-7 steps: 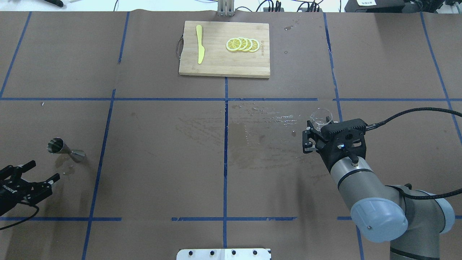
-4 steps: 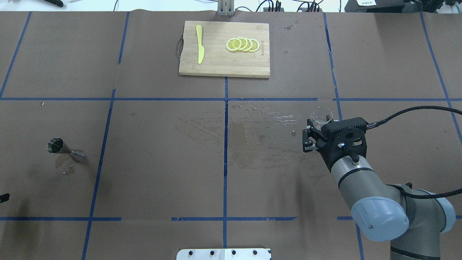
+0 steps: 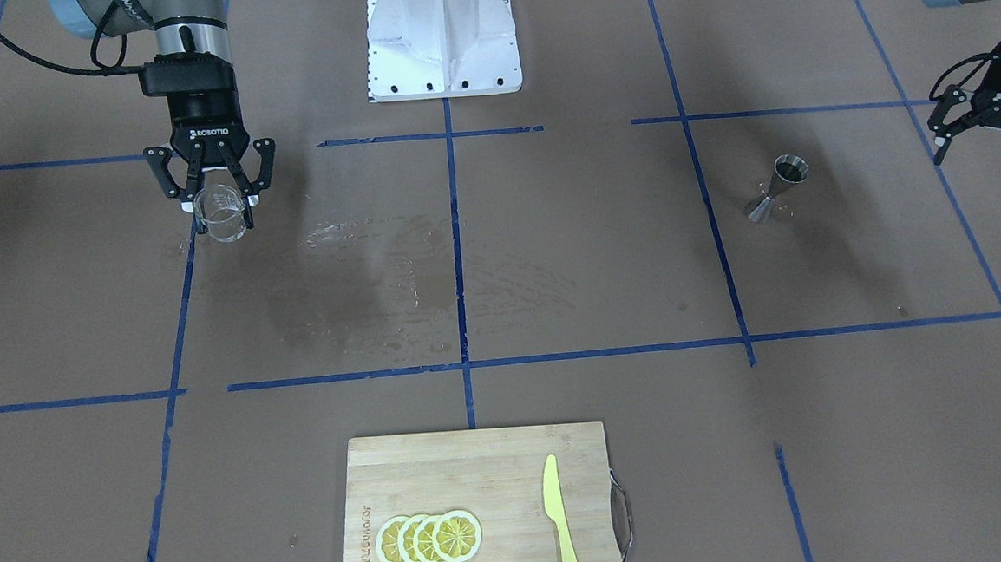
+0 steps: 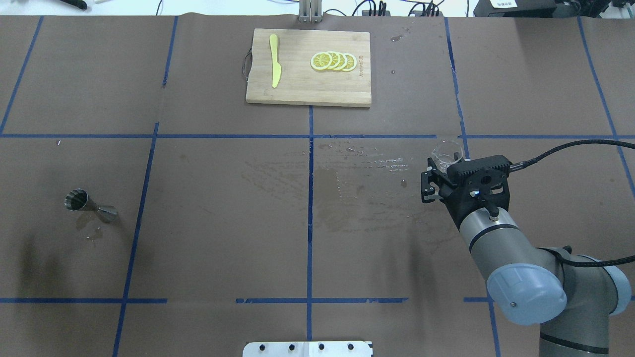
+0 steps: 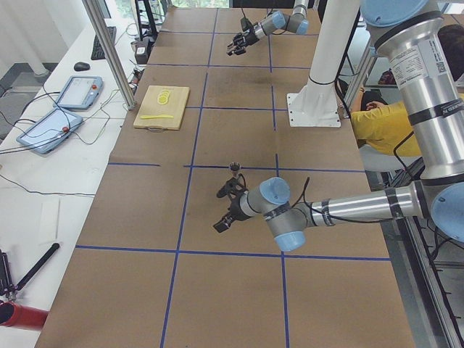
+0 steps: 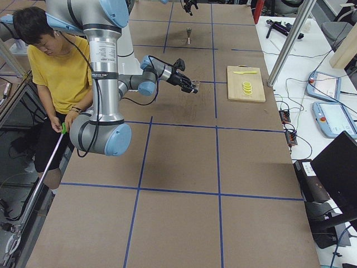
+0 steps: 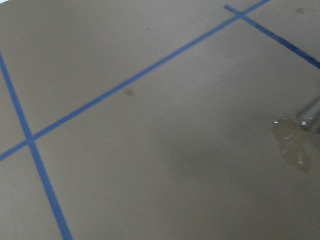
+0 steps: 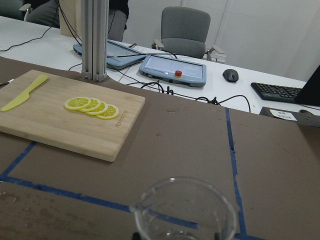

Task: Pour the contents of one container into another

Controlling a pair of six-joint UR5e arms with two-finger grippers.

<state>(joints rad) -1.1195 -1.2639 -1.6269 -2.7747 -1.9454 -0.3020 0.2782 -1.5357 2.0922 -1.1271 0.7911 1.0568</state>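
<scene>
The glass measuring cup (image 3: pixel 225 218) is small, clear and thin-walled, with faint printed marks on its side. In the right wrist view its round rim fills the lower middle of the frame, with a pouring lip at the rim's left. It stands upright in the upper left of the front-facing view, between the fingers of the right gripper (image 3: pixel 218 204). These black jaws are closed against the cup's sides and point forward and slantingly down. Whether the cup holds any liquid cannot be told.

The jigger (image 3: pixel 778 186) is polished steel, two cones joined at a narrow waist. It stands upright and alone in the upper right of the front-facing view, its dark open mouth upward. A small shiny puddle (image 7: pixel 292 145) lies on the table just beside its base. The left gripper (image 3: pixel 976 163) hangs at the right edge of that frame, near the jigger but apart from it. Its fingers are spread wide and it holds nothing.

The table is covered in matte brown paper, crossed by lines of blue tape (image 3: pixel 456 258). A darker wet patch (image 3: pixel 378 271) with glistening streaks stains the middle of it. At the bottom centre sits a pale bamboo cutting board (image 3: pixel 477 473) with a metal handle. It bears four overlapping lemon slices (image 3: pixel 429 539) and a flat yellow knife (image 3: pixel 561 525), which looks like plastic.
</scene>
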